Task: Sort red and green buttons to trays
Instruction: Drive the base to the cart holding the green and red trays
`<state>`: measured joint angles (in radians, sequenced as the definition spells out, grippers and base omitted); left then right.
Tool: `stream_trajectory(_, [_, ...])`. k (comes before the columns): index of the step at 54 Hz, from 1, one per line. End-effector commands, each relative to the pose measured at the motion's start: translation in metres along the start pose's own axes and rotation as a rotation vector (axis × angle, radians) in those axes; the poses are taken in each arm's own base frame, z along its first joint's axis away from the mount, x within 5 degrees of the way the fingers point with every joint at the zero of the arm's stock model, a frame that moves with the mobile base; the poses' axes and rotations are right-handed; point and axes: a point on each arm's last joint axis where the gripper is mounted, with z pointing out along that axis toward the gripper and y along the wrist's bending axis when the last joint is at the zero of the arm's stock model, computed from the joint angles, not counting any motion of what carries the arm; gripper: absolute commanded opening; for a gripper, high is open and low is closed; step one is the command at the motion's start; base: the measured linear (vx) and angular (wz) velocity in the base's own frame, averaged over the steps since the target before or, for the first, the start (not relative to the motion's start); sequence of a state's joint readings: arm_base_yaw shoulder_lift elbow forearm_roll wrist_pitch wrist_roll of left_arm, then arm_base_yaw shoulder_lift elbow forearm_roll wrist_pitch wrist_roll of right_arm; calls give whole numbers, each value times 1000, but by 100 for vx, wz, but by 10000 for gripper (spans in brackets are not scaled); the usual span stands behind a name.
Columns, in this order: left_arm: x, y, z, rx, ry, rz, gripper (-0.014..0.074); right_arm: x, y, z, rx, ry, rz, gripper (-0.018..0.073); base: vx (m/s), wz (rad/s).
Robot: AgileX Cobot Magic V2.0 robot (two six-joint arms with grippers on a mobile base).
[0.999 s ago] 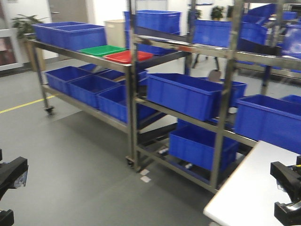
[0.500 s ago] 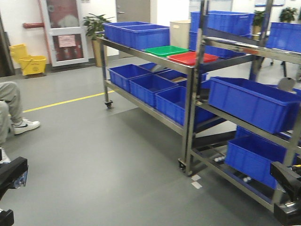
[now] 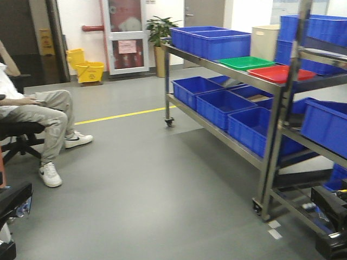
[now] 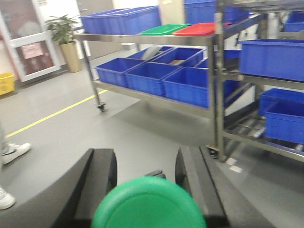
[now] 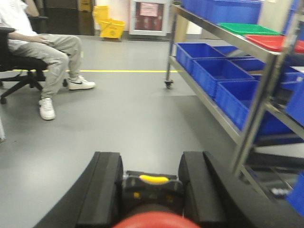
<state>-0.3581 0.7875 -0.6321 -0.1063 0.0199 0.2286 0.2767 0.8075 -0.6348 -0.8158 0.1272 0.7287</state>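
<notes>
Green button [image 4: 149,204] clamped in left gripper [image 4: 145,170], red button [image 5: 153,189] in right gripper [image 5: 152,176]; green tray [image 3: 245,62] and red tray [image 3: 281,73] atop the rack [image 3: 275,141] are seen shifted rightward, not yet reached.

On the top shelf of the rack [image 3: 276,130] at right, far tray [image 3: 246,62] and near tray [image 3: 281,73] side by side, upper crates [image 3: 211,42] behind them; on the shelf below, lower crates [image 3: 227,105] in a row. Left across the floor [image 3: 152,179], a seated person [image 3: 38,114], mop bucket [image 3: 88,69] behind. First button [image 4: 149,206] between the fingers of the left end effector [image 4: 145,164], second button [image 5: 153,187] between those of the right end effector [image 5: 151,162].
</notes>
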Motion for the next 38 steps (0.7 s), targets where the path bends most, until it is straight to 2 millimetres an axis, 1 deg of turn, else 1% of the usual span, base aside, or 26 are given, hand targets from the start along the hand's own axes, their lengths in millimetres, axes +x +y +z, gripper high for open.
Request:
stream_trajectory(1, [-21, 3, -4, -23, -130, -8, -6, -16, 2, -3, -34, -82, -6, -9, 23, 31])
stream_trajectory(21, [-21, 3, -4, -23, -130, -8, -6, -16, 2, -3, -34, -81, -6, -9, 29, 26])
stream_trajectory(38, [-21, 3, -4, -24, -133, -8, -6, -16, 2, -3, -35, -83, -6, -9, 37, 18])
